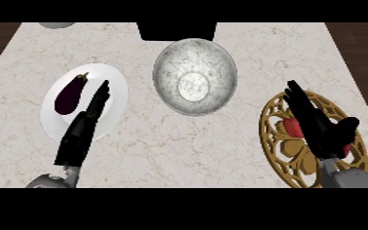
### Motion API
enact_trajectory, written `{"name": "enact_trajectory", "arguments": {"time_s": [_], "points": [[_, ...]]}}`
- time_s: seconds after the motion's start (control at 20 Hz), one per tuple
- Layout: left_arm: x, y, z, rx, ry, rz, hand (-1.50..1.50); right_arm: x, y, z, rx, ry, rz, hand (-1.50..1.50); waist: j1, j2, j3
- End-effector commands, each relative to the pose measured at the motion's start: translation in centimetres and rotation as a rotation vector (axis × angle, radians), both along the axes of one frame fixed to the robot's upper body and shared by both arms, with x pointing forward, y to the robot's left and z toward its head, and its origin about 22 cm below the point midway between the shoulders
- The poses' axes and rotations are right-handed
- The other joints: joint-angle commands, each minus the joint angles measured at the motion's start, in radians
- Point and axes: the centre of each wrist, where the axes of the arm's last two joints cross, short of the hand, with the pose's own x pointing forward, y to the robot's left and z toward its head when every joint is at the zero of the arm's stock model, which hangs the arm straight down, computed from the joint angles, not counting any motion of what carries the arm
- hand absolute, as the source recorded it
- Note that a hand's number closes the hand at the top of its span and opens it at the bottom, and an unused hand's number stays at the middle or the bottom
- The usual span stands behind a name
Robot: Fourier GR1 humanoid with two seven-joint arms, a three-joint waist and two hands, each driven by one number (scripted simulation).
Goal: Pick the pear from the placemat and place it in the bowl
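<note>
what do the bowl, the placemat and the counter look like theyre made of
Bowl: grey, mottled and speckled with a paler base, so it looks like stone or glazed ceramic; which one is unclear. Placemat: golden-brown with cut-out floral openwork, suggesting wood or bamboo, possibly metal. Counter: pale beige with thin brownish veins, like polished marble or a marble-look surface.
</note>
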Motion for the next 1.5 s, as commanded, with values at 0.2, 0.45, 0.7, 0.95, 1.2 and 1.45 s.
{"name": "enact_trajectory", "arguments": {"time_s": [0.2,0.45,0.7,0.95,1.2,1.45], "points": [[3.0,4.2,4.5,-0.1,-0.236,0.181,0.0,3.0,2.2,8.8,0.394,-0.356,0.306,-1.5,0.001,-0.035,0.034],[4.0,7.6,6.7,-0.181,-0.235,0.234,0.0,1.1,-2.3,6.9,0.003,-0.488,-0.201,-1.5,-0.034,-0.031,0.033],[3.5,9.5,6.2,-0.195,-0.259,0.214,0.0,-4.7,-4.2,7.7,-0.105,-0.556,-0.09,-1.5,-0.022,-0.029,0.034],[4.6,9.7,6.4,-0.192,-0.246,0.234,0.0,-5.9,-9.4,12.0,-0.387,-0.455,-0.091,-1.5,-0.028,-0.028,0.033],[3.9,10.6,5.8,-0.192,-0.259,0.242,0.0,-7.3,-12.5,18.1,-0.517,-0.272,-0.065,-1.5,-0.037,-0.032,0.032],[4.5,11.0,6.6,-0.204,-0.237,0.224,0.0,-6.6,-15.0,21.4,-0.725,-0.049,0.105,-1.5,-0.022,-0.028,0.033]]}}
